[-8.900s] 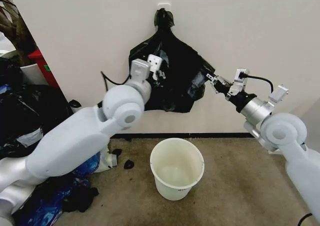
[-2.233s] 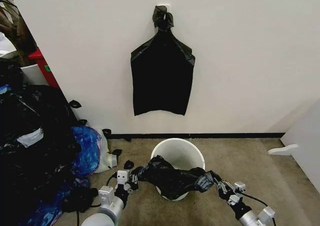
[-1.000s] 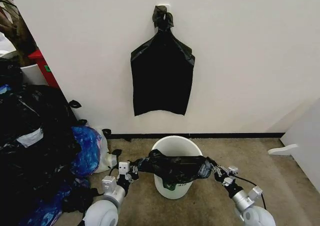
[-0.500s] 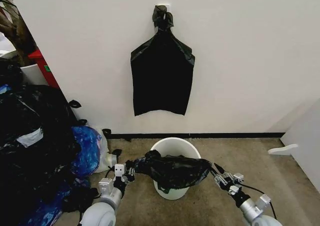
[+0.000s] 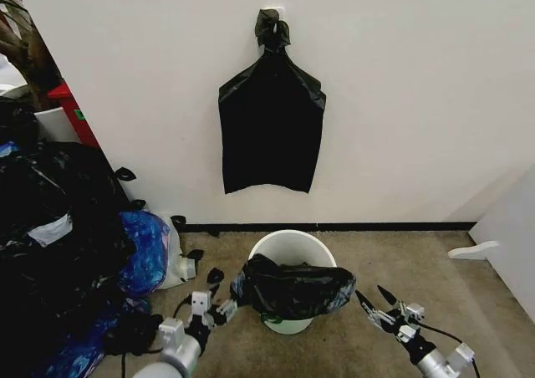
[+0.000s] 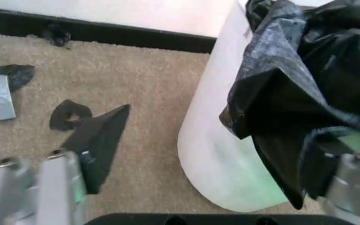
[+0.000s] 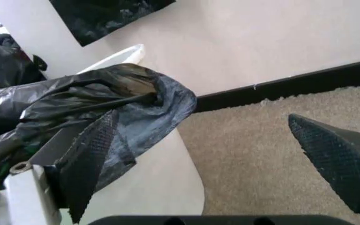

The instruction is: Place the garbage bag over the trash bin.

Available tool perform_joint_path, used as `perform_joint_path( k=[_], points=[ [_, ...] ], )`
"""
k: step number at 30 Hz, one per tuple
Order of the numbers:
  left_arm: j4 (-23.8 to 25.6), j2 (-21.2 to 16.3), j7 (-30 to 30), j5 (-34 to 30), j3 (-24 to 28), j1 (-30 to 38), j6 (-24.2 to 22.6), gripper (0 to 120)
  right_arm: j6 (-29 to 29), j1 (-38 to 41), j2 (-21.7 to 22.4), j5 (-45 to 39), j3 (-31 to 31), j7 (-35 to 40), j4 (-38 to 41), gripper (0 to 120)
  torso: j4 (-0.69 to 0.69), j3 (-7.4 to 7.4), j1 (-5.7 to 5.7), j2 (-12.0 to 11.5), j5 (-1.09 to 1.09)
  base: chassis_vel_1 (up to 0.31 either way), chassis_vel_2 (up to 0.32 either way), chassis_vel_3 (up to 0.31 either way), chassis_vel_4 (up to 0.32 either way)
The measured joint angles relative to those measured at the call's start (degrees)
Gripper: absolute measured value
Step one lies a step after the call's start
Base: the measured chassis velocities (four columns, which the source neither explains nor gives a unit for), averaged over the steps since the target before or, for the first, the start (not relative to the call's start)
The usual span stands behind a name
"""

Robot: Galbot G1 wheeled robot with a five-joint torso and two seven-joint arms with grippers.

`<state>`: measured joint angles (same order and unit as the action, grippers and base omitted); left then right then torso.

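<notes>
Garbage bag [image 5: 294, 288] draped over trash bin [image 5: 288, 248], left claw [image 5: 219, 305] and right claw [image 5: 378, 305] both spread, empty, black bag heap [image 5: 50, 227] leftward.

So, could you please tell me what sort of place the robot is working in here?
Probably an indoor room corner set up for bin-lining practice: beige carpet floor along a plain white wall, a large heap of black plastic bags, and a flat black bag with a knotted top hung on the wall.

glossy garbage bag [image 5: 292, 288], smooth plastic trash bin [image 5: 284, 246]
</notes>
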<state>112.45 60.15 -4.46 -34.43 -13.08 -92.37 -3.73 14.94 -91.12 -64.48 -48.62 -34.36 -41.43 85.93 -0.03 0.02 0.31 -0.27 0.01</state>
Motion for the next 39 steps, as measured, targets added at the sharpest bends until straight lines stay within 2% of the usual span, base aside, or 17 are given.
perform_joint_path(
  k=[3, 10, 20, 23, 26, 29, 32, 36, 39],
  points=[
    [-1.18, -0.10, 0.45, 0.29, -0.24, -0.59, 1.16, 98, 0.60, -0.13, -0.27, -0.01, -0.01, -0.26, -0.35, 100, 0.00, 0.00, 0.00, 0.00, 0.00, 0.000, 0.000, 0.000, 0.000],
    [-4.17, 0.23, 0.23, 0.00, -0.48, -0.09, 2.69, 100, 1.32, -0.35, -0.73, 0.13, 0.18, -0.37, -0.84, 100, 0.00, 0.00, 0.00, 0.00, 0.00, 0.000, 0.000, 0.000, 0.000],
    [-3.63, -0.02, 2.14, 0.04, -1.32, -3.15, 4.11, 100, 2.27, -1.90, -0.65, 0.21, -0.01, -0.68, 0.39, 100, 0.00, 0.00, 0.00, 0.00, 0.00, 0.000, 0.000, 0.000, 0.000],
    [-0.65, -0.04, 3.80, 1.48, -2.38, -6.45, 5.82, 100, 2.87, -5.02, 0.14, 0.14, -1.08, 0.57, 4.11, 100, 0.00, 0.00, 0.00, 0.00, 0.01, 0.000, 0.000, 0.000, 0.000],
    [1.21, 0.23, 4.31, 3.12, -2.73, -7.83, 8.06, 100, 1.05, -7.54, 0.80, -0.01, -2.56, 3.61, 8.32, 100, 0.00, 0.00, 0.00, 0.00, 0.02, 0.000, 0.000, 0.000, 0.000],
    [3.38, 0.89, 4.19, 7.53, -3.16, -9.10, 11.24, 100, -2.84, -10.45, 1.79, -1.05, -5.15, 8.13, 15.36, 100, -0.03, 0.00, 0.00, 0.00, -0.03, 0.000, 0.000, 0.000, 0.000],
    [7.56, 1.28, 2.75, 12.86, -4.12, -10.60, 13.59, 100, -6.82, -10.84, 3.10, -1.79, -9.06, 13.93, 23.87, 100, 0.03, 0.00, 0.00, 0.00, 0.01, 0.000, 0.000, 0.000, 0.000],
    [10.46, 0.97, 2.05, 13.65, -5.61, -10.76, 13.79, 100, -9.65, -9.80, 3.84, -1.98, -10.76, 18.08, 27.99, 100, -0.03, 0.00, 0.01, 0.00, -0.01, 0.000, 0.000, 0.000, 0.000],
    [15.30, 0.59, -1.67, 12.01, -8.30, -10.27, 12.26, 100, -17.86, -5.45, 6.02, -1.98, -11.01, 26.86, 33.61, 100, 0.04, 0.01, 0.01, 0.00, 0.01, 0.000, 0.000, 0.000, 0.000]
  ],
)
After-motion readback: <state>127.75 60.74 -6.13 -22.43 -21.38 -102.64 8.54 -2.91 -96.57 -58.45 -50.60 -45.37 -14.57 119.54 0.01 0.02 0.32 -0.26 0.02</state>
